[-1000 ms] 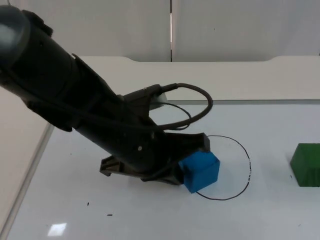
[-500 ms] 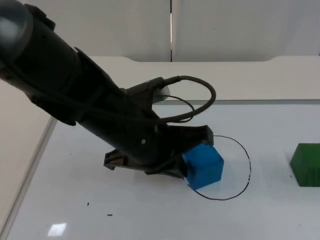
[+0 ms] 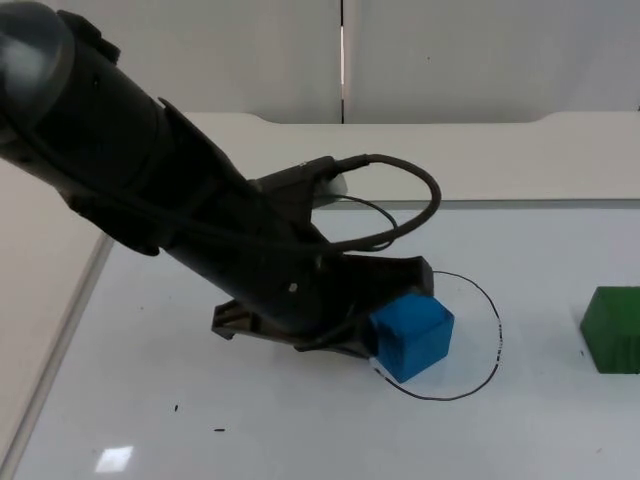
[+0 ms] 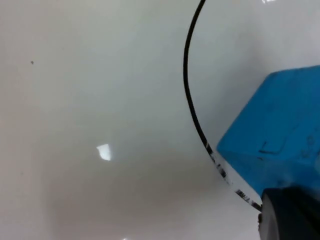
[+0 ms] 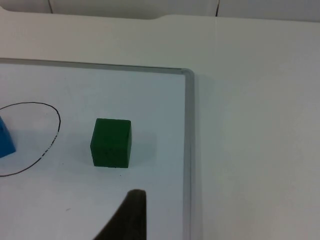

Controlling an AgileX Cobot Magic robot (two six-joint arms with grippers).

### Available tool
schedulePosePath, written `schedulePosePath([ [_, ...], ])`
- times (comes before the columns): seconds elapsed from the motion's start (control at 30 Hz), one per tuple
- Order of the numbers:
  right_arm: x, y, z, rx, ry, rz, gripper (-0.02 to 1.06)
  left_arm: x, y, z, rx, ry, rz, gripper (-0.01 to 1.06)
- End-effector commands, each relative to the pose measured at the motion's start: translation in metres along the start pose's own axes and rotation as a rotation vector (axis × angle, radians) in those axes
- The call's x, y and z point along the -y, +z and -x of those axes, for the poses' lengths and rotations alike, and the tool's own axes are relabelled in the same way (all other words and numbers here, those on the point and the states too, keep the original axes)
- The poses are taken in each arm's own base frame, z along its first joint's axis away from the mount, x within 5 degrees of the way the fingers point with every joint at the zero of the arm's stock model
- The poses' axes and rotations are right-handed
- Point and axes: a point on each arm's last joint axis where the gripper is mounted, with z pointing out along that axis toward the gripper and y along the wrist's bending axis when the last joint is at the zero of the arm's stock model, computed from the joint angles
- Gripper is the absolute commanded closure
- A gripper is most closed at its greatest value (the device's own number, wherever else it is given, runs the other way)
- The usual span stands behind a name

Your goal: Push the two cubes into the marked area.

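The blue cube [image 3: 412, 335] rests on the white board, mostly inside the left part of the black drawn circle [image 3: 497, 340], with its near corner over the line. My left gripper [image 3: 366, 335] is low on the board, pressed against the cube's left side. In the left wrist view the blue cube [image 4: 275, 135] sits just across the circle line [image 4: 187, 90], right by my left gripper [image 4: 290, 215]. The green cube [image 3: 612, 328] stands outside the circle, to its right. The right wrist view has the green cube [image 5: 111, 142] ahead of my right gripper [image 5: 127, 215], with the circle [image 5: 58, 122] and blue cube [image 5: 4, 140] to its left.
A raised metal frame [image 5: 189, 150] borders the board on the green cube's side. The board's left edge [image 3: 60, 350] runs under the left arm. The grey partition wall [image 3: 450, 60] closes the table at the back.
The left arm has moved right, and the blue cube has slid right with it, further into the circle. The green cube has stayed put.
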Motion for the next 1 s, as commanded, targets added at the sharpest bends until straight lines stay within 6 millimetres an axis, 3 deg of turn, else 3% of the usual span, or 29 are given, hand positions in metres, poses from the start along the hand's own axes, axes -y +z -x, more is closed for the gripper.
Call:
schedulePosePath([
  [0.0,0.0,-0.001,0.0,0.009,0.005,-0.01,-0.01,0.001,-0.001,0.001,0.002,0.045,0.006,1.05],
  [0.27,0.0,-0.001,0.0,0.009,0.005,-0.01,-0.01,0.002,-0.012,0.004,0.005,0.109,0.033,1.05],
  [0.47,0.0,-0.001,0.0,0.009,0.005,-0.01,-0.01,-0.005,-0.04,0.02,0.061,0.139,0.068,1.05],
  [0.7,0.0,-0.001,0.0,0.009,0.005,-0.01,-0.01,-0.032,-0.083,0.047,0.163,0.127,0.106,1.05],
  [0.97,0.0,-0.001,0.0,0.009,0.005,-0.01,-0.01,-0.075,-0.113,0.053,0.214,0.038,0.172,1.05],
])
